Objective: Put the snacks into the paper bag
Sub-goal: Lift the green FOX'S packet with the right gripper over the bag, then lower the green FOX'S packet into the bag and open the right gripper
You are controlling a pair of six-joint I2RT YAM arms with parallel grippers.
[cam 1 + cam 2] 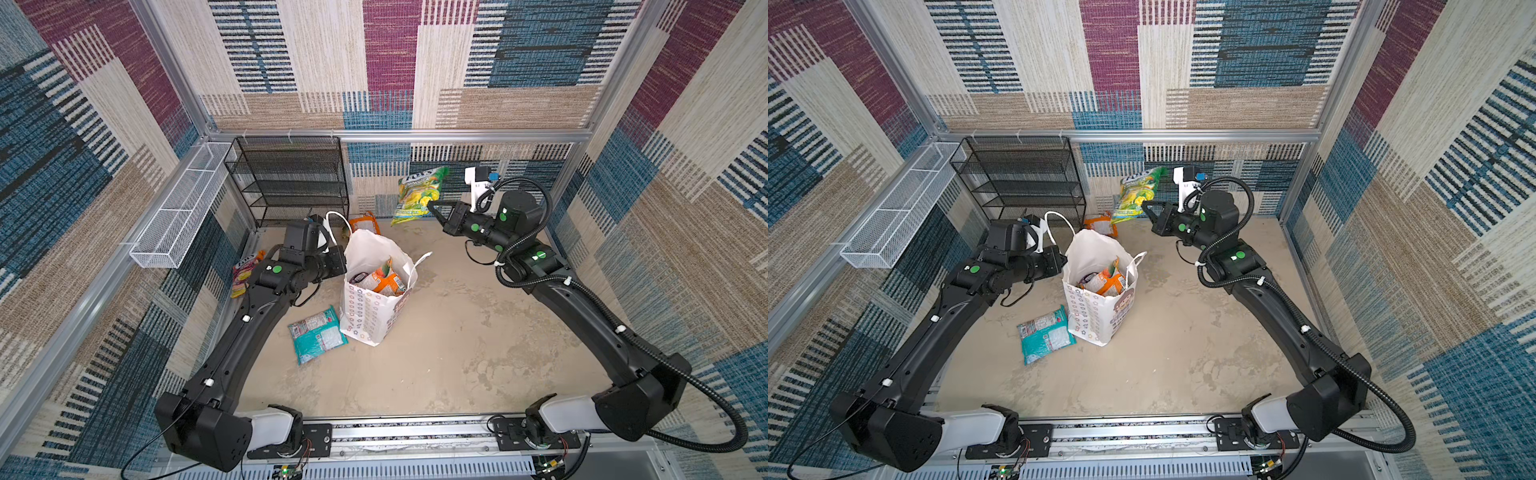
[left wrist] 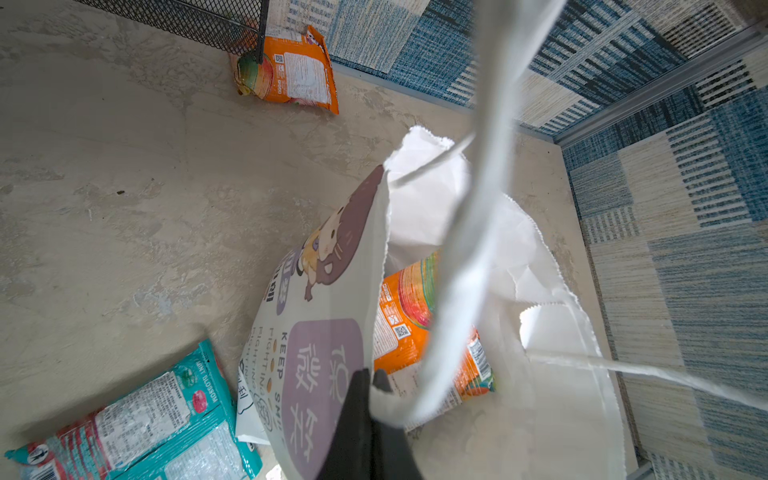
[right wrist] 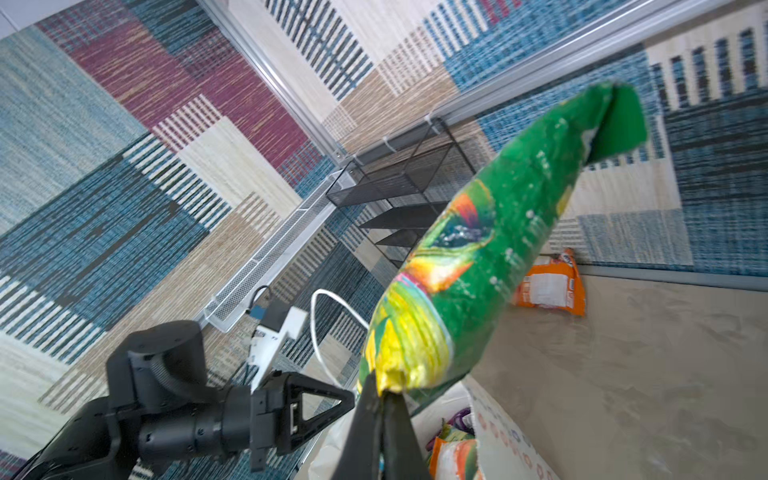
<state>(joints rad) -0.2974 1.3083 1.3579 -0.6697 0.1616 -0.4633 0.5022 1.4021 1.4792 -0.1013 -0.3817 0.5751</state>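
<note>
The white paper bag (image 1: 365, 316) (image 1: 1096, 320) stands upright mid-table with its mouth open. Orange snacks (image 1: 384, 280) (image 2: 409, 316) lie inside it. My left gripper (image 1: 343, 257) (image 2: 371, 384) is shut on the bag's white handle (image 2: 465, 266) at the rim. My right gripper (image 1: 432, 205) (image 3: 384, 388) is shut on a corner of a green-yellow pouch (image 1: 419, 193) (image 3: 478, 257), which hangs in the air behind and to the right of the bag. A teal pouch (image 1: 318, 334) (image 2: 137, 419) lies flat against the bag's left side. An orange pouch (image 1: 365, 223) (image 3: 548, 289) rests by the back wall.
A black mesh rack (image 1: 291, 178) stands at the back left, and a white wire basket (image 1: 178, 212) hangs along the left wall. A pink-yellow pouch (image 1: 243, 274) lies by the left wall, partly behind my left arm. Patterned walls enclose the table.
</note>
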